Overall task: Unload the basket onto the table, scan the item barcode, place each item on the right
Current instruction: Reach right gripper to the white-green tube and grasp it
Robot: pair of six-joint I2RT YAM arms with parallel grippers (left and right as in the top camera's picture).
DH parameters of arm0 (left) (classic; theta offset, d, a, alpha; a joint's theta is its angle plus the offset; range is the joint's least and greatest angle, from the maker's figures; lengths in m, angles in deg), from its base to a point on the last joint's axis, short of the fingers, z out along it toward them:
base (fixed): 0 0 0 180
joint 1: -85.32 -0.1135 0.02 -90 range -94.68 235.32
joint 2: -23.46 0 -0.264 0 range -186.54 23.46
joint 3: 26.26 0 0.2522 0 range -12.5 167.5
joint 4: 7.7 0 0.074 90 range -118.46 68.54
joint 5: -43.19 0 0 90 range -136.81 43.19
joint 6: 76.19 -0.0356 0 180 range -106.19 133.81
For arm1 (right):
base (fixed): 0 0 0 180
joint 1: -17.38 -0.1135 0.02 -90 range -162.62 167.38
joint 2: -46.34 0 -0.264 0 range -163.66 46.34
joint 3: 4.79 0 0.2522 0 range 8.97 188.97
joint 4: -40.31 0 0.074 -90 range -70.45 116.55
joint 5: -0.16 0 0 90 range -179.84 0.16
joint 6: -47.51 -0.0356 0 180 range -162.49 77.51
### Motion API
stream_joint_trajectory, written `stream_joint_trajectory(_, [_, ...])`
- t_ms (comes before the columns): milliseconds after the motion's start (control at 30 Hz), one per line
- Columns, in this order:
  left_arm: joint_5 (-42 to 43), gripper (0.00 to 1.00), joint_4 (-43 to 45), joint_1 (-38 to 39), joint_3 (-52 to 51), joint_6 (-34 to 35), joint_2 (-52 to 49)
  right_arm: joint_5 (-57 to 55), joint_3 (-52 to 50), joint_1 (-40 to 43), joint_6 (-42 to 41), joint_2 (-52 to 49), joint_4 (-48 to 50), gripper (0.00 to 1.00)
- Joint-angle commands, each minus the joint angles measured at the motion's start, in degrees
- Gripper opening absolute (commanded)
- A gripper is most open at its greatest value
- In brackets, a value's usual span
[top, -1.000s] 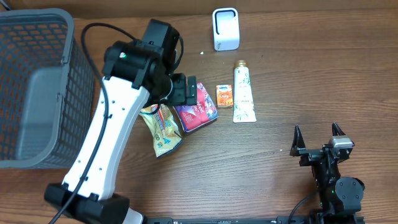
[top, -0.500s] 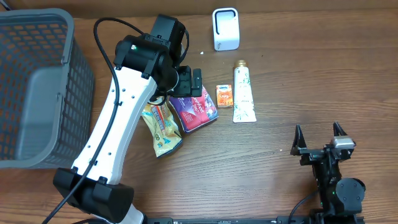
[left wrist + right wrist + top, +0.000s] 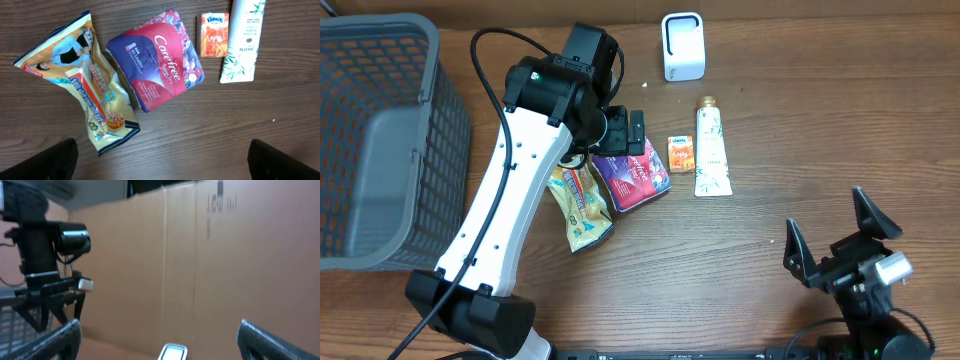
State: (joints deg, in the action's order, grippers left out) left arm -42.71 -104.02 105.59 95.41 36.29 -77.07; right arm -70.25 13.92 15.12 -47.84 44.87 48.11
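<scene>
The left gripper (image 3: 625, 134) hovers with its jaws spread wide and empty above a cluster of goods on the table: a snack bag (image 3: 85, 85), a purple pad pack (image 3: 155, 65) just beside it, a small tissue packet (image 3: 215, 35) and a tube (image 3: 242, 40). Nothing is lifted yet, so the step is likely choosing and grasping one item. The pad pack lies most squarely under the wrist. Best to descend straight, pinch its short sides without snagging the bag, and keep the barcode face free to show the white scanner (image 3: 682, 46) beyond. The right gripper (image 3: 835, 240), released too, is moving well apart.
</scene>
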Motion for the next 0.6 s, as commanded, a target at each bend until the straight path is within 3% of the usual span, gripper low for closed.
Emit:
stream_joint_trajectory(0, [0.37, 1.00, 0.15, 0.00, 0.02, 0.66, -0.13, 1.07, 10.78, 0.09, 1.68, -4.79, -6.56, 1.00])
stream_joint_trajectory(167, [0.37, 1.00, 0.13, 0.00, 0.02, 0.68, -0.13, 1.07, 35.80, 0.09, 8.92, -23.91, -33.59, 1.00])
stream_joint_trajectory(233, [0.37, 1.00, 0.13, 0.00, 0.02, 0.66, -0.13, 1.05, 50.82, 0.09, 9.97, -36.74, -49.72, 1.00])
stream_joint_trajectory(333, [0.37, 1.00, 0.15, 0.00, 0.02, 0.68, -0.13, 2.12, 67.30, 0.02, 9.88, -53.02, -64.87, 1.00])
stream_joint_trajectory(433, [0.37, 1.00, 0.15, 0.00, 0.02, 0.66, -0.13, 12.63, 76.52, 0.02, 9.20, -64.41, -73.53, 1.00])
stream_joint_trajectory(500, [0.37, 1.00, 0.15, 0.00, 0.02, 0.66, -0.13, 32.89, 79.28, 0.02, 9.25, -75.23, -77.20, 1.00])
stream_joint_trajectory(567, [0.37, 1.00, 0.13, 0.00, 0.02, 0.66, -0.13, 37.07, 79.28, 0.00, 9.27, -79.19, -76.63, 1.00])
